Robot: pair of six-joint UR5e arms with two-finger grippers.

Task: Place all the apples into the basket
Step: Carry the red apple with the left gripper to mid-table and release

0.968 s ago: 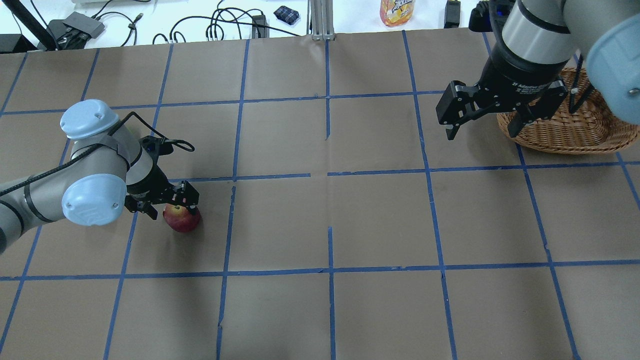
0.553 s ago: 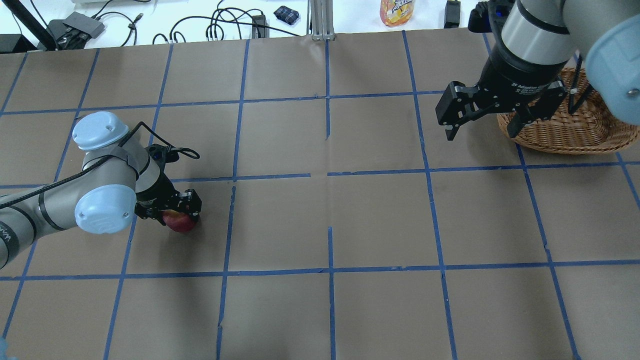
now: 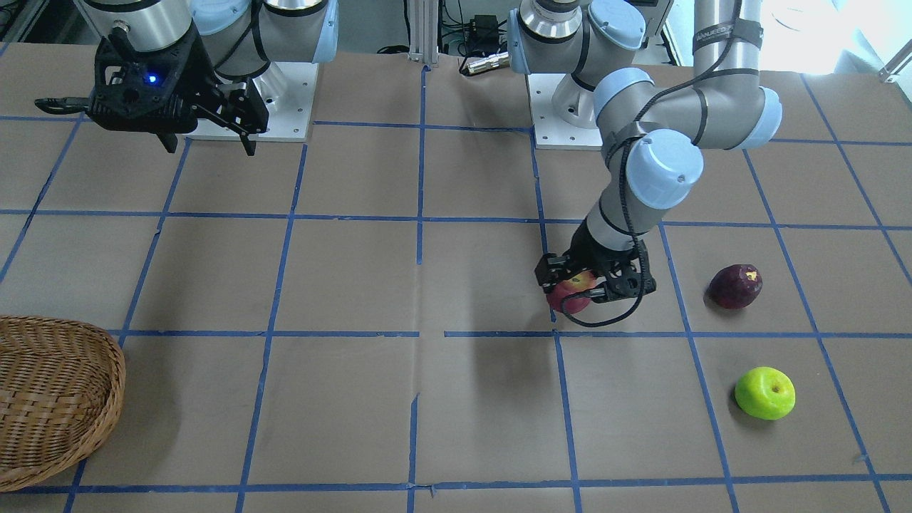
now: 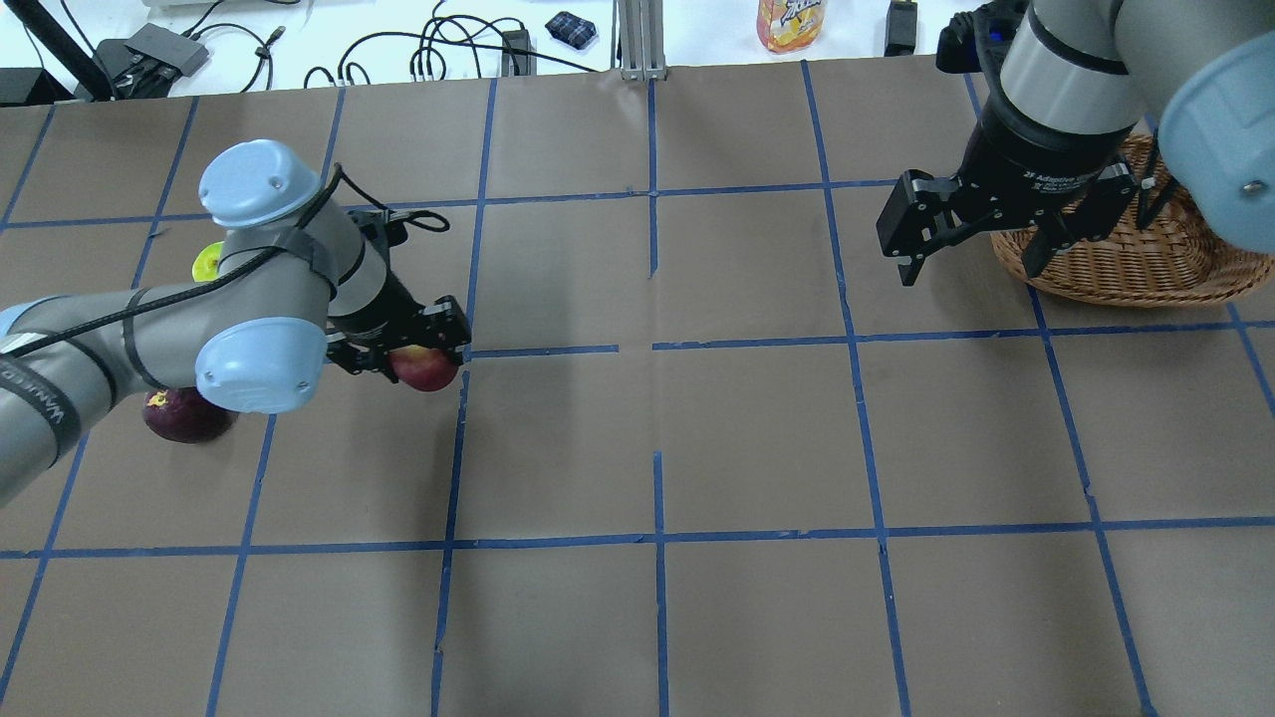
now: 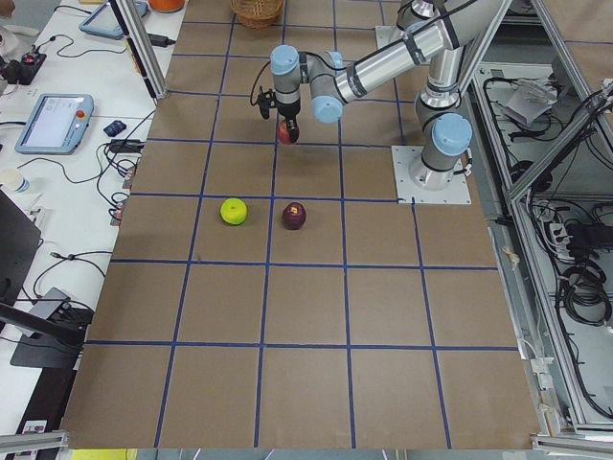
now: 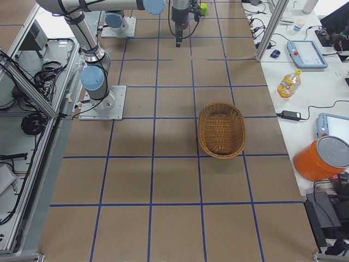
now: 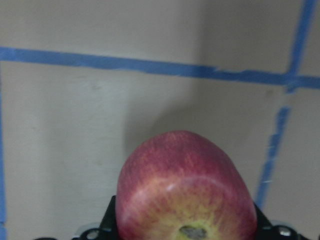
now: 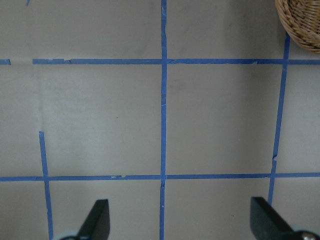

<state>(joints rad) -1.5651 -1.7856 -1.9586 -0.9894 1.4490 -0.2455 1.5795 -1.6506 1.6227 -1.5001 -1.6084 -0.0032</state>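
Observation:
My left gripper [image 4: 413, 357] is shut on the red apple [image 4: 428, 369] and holds it a little above the brown table, left of centre. The wrist view shows the red apple [image 7: 185, 190] between the jaws, stem dimple toward the camera. The maroon apple [image 4: 184, 416] lies partly under my left arm, and the green apple [image 4: 207, 262] peeks out behind it. Both show fully in the front view, maroon apple [image 3: 735, 286] and green apple [image 3: 764, 392]. The wicker basket [image 4: 1146, 264] sits at the far right. My right gripper [image 4: 968, 269] hangs open and empty beside the basket's left rim.
Blue tape lines grid the brown paper table [image 4: 657, 438]. Cables, a juice bottle [image 4: 791, 22] and small devices lie on the white bench beyond the far edge. The basket's rim [image 8: 302, 25] shows in the top right corner of the right wrist view.
My left gripper closed on the red apple, then carried it right and toward the far side. That uncovered the maroon and green apples. The right arm barely moved.

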